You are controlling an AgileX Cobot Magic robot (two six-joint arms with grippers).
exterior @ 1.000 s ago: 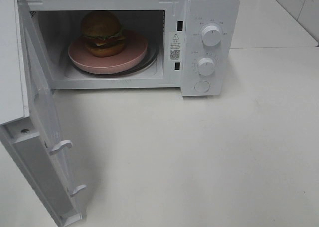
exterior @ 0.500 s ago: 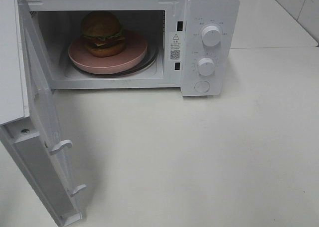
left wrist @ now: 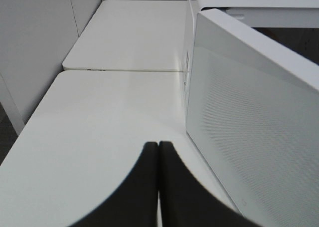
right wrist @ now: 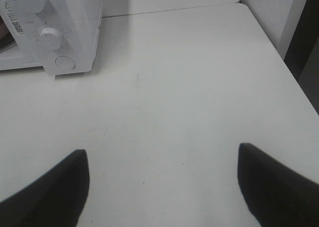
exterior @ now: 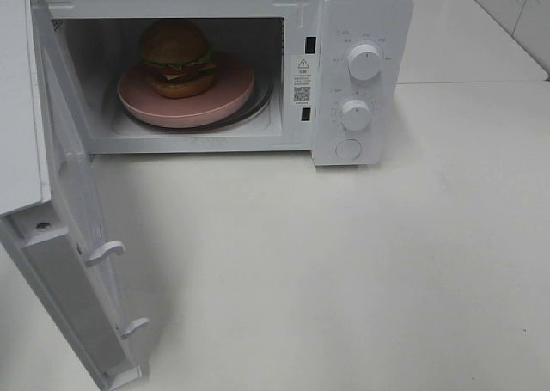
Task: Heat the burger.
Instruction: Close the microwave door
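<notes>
Exterior high view: the burger (exterior: 176, 56) is seen on a round pink plate (exterior: 225, 99) inside the cavity of a white microwave (exterior: 365, 13), set toward the cavity's left half, with the bun top close to the top edge of the opening. The door (exterior: 64, 228) is swung wide open on the left, its free edge projecting toward the camera, and two latch hooks (exterior: 105, 252) are exposed along that edge. Broad open room is given by the white table (exterior: 344, 271) in front of and to the right of the oven. A seam between slabs is noted behind the oven's right side. An upper knob (exterior: 364, 62), a lower knob (exterior: 355, 113) and a round button (exterior: 348, 149) are stacked on the control panel, and the print around them is too small to be read. A sticker (exterior: 302, 77) with a warning triangle and a QR code is fixed on the front frame; its text cannot be read. Left wrist view: the left gripper (left wrist: 158, 152) is clenched, its fingers pressed together with nothing between them. It is held over the table near the door's dotted outer face. Right wrist view: the right gripper (right wrist: 160, 149) is released, its fingers spread wide over bare table, well apart from the microwave's panel corner. The table's edges are seen beyond, and the panel markings are blurred.
</notes>
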